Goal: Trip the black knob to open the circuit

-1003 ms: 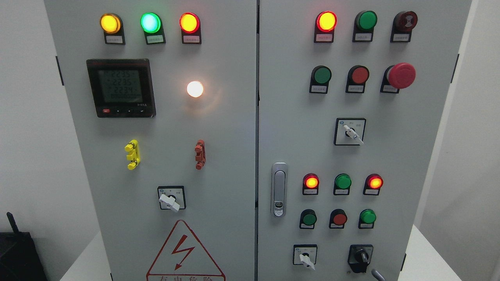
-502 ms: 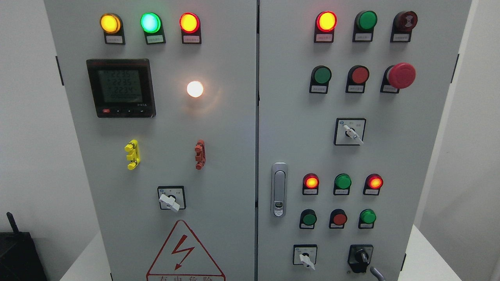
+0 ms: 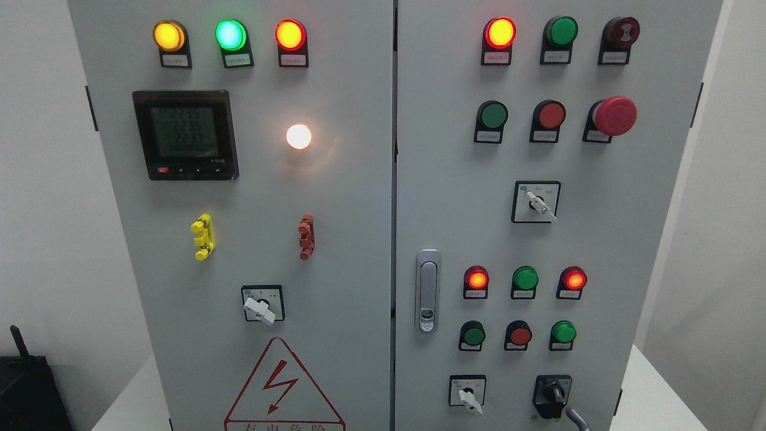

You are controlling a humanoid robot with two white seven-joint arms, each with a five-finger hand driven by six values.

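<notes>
Only a grey fingertip [image 3: 577, 418] pokes in at the bottom edge, right of centre; I cannot tell its grip or which arm it belongs to. The black knob [image 3: 553, 394] sits just up-left of it, handle upright.

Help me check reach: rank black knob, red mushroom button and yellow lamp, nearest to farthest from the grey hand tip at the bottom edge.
Only a grey tip of the right hand shows, bottom right.
1. black knob, just left of it, lower right door.
2. red mushroom button, upper right.
3. yellow lamp, top left corner.
</notes>
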